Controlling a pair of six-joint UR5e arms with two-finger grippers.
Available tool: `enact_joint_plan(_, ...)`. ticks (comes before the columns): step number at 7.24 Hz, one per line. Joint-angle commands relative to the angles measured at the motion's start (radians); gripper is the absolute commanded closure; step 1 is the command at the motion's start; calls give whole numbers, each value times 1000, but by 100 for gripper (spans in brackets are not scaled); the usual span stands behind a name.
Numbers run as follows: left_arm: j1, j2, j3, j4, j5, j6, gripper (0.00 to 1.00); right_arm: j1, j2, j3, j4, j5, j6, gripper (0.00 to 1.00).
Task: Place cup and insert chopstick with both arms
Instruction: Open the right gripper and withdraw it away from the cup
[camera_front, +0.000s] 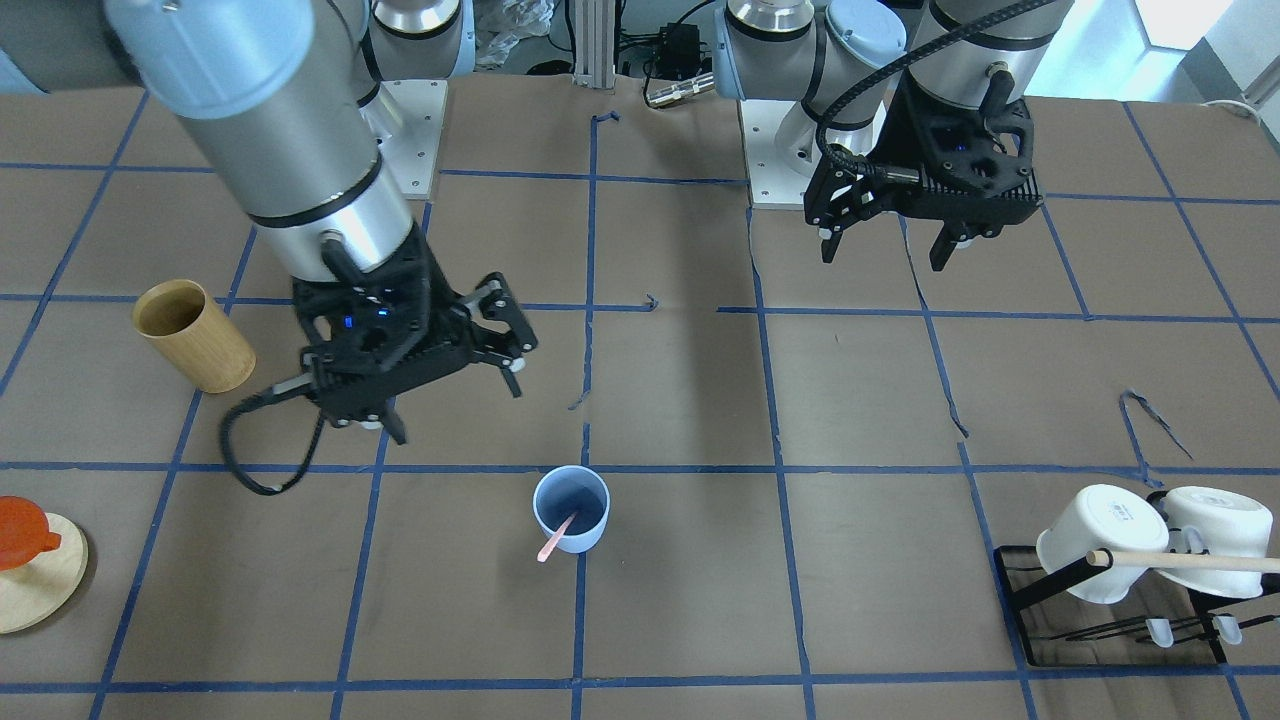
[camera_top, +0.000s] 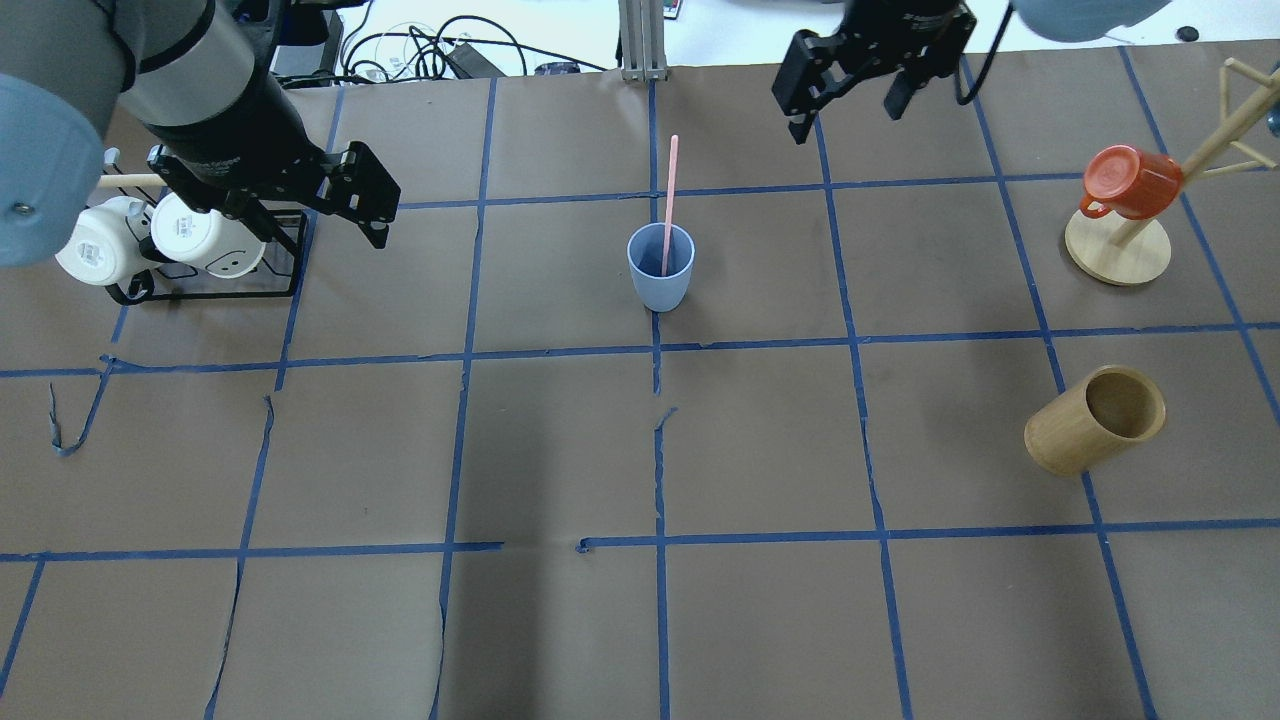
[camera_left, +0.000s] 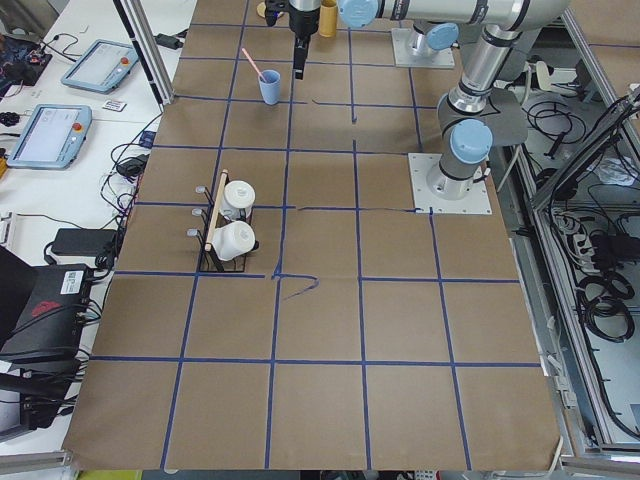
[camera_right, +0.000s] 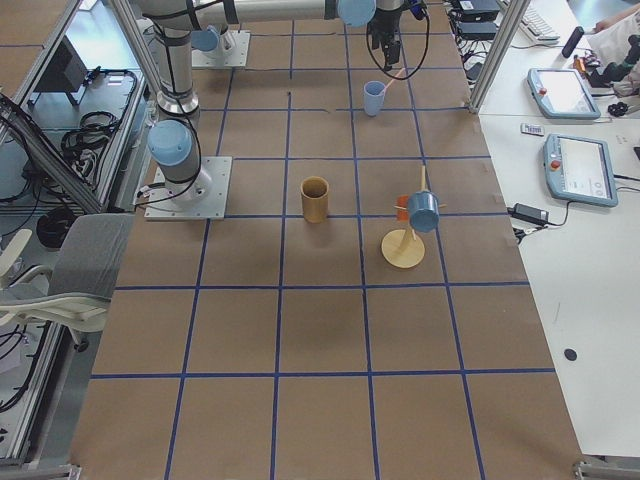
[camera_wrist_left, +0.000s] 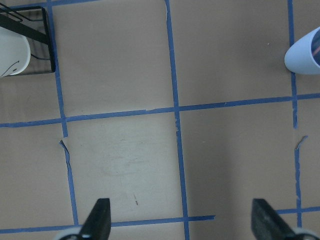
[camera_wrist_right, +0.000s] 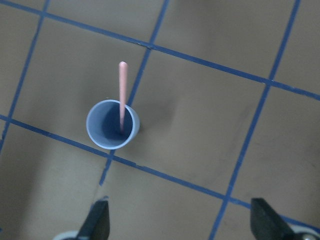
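Note:
The pale blue cup (camera_front: 571, 515) stands upright on the brown table, near the middle in the overhead view (camera_top: 660, 268). One pale pink chopstick (camera_front: 556, 537) leans inside it and sticks out above the rim (camera_top: 670, 180). My right gripper (camera_front: 457, 410) is open and empty, raised above the table beside the cup; its wrist view looks down on the cup (camera_wrist_right: 112, 125) and chopstick (camera_wrist_right: 122, 87). My left gripper (camera_front: 884, 258) is open and empty, raised well away from the cup; its wrist view shows the cup (camera_wrist_left: 305, 55) at the edge.
A tan wooden cup (camera_top: 1095, 420) stands on the robot's right. A red mug (camera_top: 1125, 180) hangs on a wooden stand at the far right. A black rack with white mugs (camera_top: 150, 240) stands at the far left. Blue tape lines grid the table.

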Motion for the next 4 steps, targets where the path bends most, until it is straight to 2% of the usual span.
enact_joint_plan(1,-2,0,0,0,0,0,0,-49,-102,105,68,-55,-29,2)
enact_joint_plan(2,-2,0,-2,0,0,0,0,-48,-142,184,24,-124,5,1)
enact_joint_plan(3,0,0,-2,0,0,0,0,-49,-182,238,13,-109,1,0)
enact_joint_plan(4,-2,0,0,0,0,0,0,-49,-180,235,-40,-109,-7,0)
